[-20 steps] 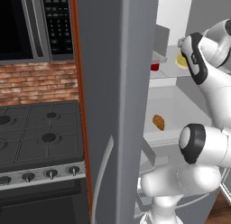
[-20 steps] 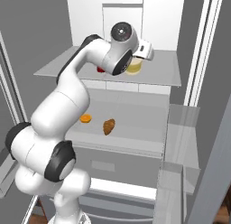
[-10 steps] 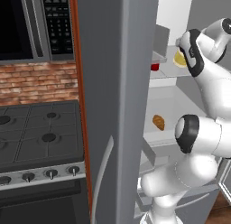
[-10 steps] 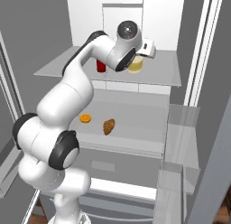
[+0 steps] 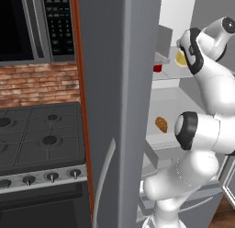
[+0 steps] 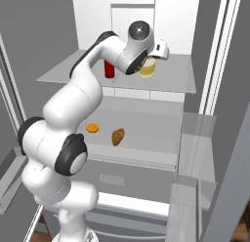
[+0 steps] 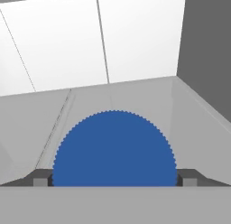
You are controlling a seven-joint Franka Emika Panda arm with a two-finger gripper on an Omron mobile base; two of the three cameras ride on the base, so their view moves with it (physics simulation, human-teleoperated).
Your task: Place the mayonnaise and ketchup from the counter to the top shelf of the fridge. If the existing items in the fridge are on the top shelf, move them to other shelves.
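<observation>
Ketchup (image 6: 109,69) beside mayonnaise (image 6: 147,68); hand view: blue lid between tool (image 7: 114,178) tips.

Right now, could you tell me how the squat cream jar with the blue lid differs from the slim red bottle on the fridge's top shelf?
The squat cream jar is pale yellow and wide; the slim red bottle is all red and narrow. The jar sits between the fingers of the closed gripper; the bottle stands apart, further left in the right base view. Both stand upright on the top shelf.

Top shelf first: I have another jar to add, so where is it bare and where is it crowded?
The top shelf is bare right of the mayonnaise and along its front left edge. It is crowded at the middle back, where the ketchup and mayonnaise stand with the closed gripper around the jar. The shelf below is bare right of the brown lump.
</observation>
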